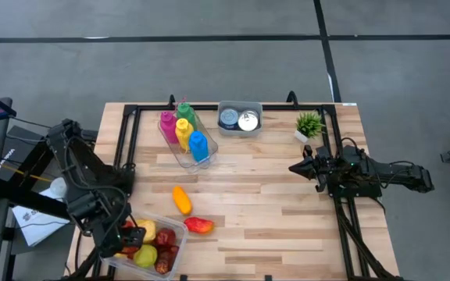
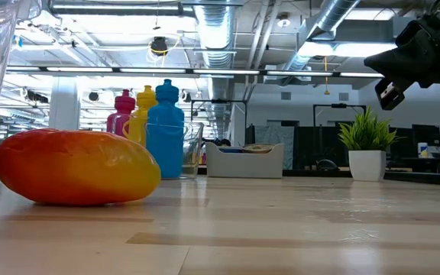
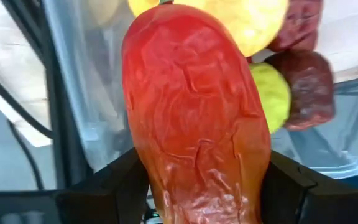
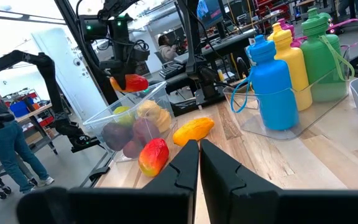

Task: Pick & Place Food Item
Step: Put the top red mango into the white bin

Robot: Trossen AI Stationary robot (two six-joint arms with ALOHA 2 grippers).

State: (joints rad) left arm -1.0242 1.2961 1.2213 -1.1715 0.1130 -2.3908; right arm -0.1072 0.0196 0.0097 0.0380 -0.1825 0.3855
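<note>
**Red fruit up over the bin**

The left gripper [image 1: 129, 232] is pinching a red-orange fruit [image 3: 194, 124] between its fingers, hanging it just above the clear container [image 1: 170, 261] of fruit at the table's near-left corner. The right gripper [image 1: 297, 168] is waiting near the plant, fingers pressed together. The risk: the glossy skin is looking slippery, so a swing could be dropping it outside the container's rim.

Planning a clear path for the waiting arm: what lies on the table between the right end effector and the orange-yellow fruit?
Only bare wood: in the high view, nothing sits between the right end effector and the orange-yellow fruit.
</note>
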